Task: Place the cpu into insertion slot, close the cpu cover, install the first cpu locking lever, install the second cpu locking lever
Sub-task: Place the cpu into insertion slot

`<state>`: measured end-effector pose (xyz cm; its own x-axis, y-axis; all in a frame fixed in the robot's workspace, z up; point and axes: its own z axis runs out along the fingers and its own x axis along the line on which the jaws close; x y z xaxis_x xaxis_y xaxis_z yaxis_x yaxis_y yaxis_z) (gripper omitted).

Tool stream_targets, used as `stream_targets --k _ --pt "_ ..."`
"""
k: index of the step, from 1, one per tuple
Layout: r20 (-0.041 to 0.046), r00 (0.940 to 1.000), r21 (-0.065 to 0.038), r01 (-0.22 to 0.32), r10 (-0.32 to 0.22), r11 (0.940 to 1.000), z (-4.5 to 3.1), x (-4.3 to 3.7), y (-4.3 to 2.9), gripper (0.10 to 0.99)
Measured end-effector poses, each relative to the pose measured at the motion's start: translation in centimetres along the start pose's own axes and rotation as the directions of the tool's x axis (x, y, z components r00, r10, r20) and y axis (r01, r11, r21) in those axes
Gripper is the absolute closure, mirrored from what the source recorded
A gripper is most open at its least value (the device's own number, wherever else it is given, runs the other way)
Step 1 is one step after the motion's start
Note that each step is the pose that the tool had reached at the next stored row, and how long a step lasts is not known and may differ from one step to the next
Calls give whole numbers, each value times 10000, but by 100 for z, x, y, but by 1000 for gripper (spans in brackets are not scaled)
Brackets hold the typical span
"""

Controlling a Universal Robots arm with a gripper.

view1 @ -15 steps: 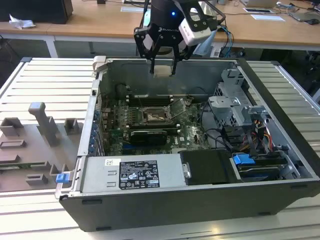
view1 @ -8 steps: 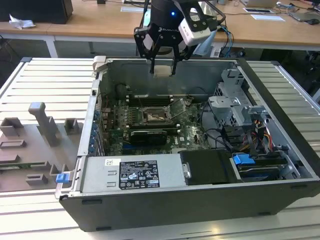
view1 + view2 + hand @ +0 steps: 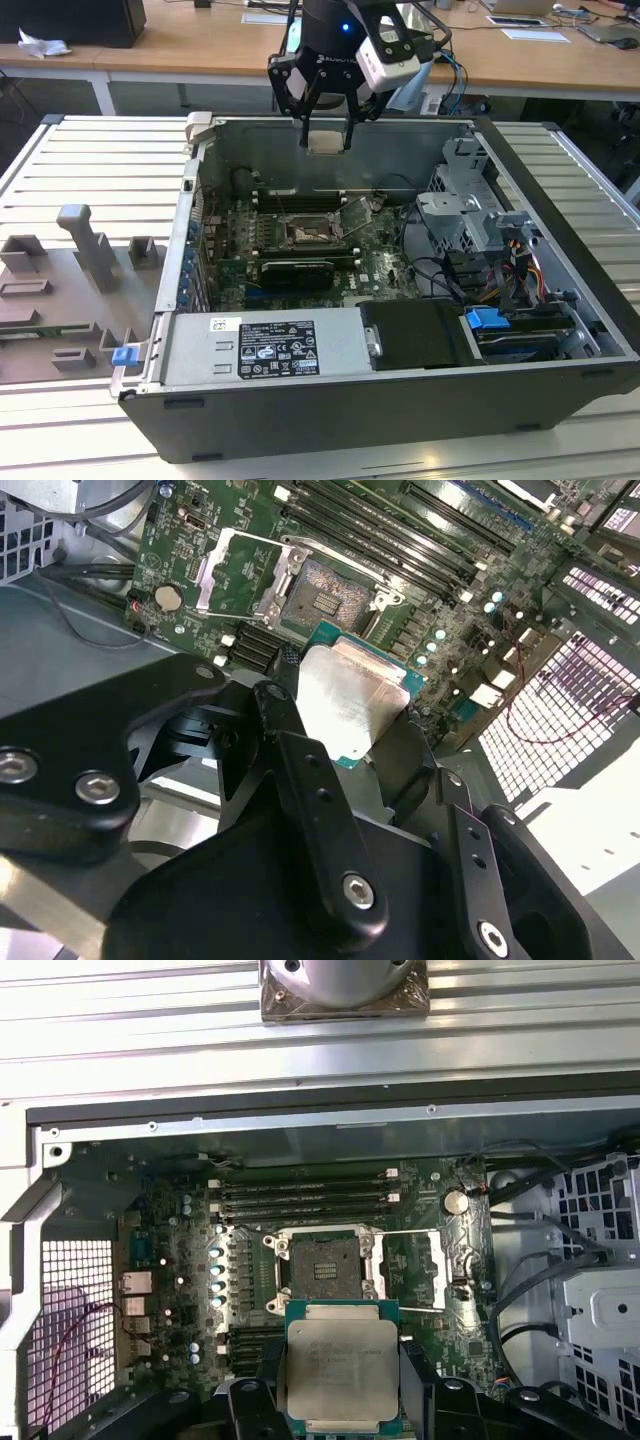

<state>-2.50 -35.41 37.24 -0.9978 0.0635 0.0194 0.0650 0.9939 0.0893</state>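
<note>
My gripper (image 3: 326, 140) hangs above the open computer case, shut on the cpu (image 3: 326, 141), a flat square chip with a pale silver top. In both wrist views the cpu (image 3: 342, 1365) (image 3: 350, 695) sits between the black fingers (image 3: 418, 1385) (image 3: 283, 705). Well below it, on the green motherboard (image 3: 380, 265), lies the insertion slot (image 3: 308, 233) (image 3: 321, 1266) (image 3: 326, 588), dark, bare and uncovered. The cpu cover (image 3: 414, 1271) (image 3: 236, 572) (image 3: 356, 215) is swung open beside the slot, a silver frame with the green board showing through its cut-out.
Long black memory slots (image 3: 305, 1196) run along the far side of the socket. A power supply (image 3: 268, 347), drive cage (image 3: 470, 205) and cables (image 3: 440, 275) crowd the case. The case walls (image 3: 192, 225) rise around the board. A grey fixture plate (image 3: 70, 290) lies at the exterior view's left.
</note>
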Motion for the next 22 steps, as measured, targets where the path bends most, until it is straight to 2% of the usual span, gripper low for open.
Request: stream_targets --k 22 --pt "44 9988 -11 -494 494 9988 1 0 0 549"
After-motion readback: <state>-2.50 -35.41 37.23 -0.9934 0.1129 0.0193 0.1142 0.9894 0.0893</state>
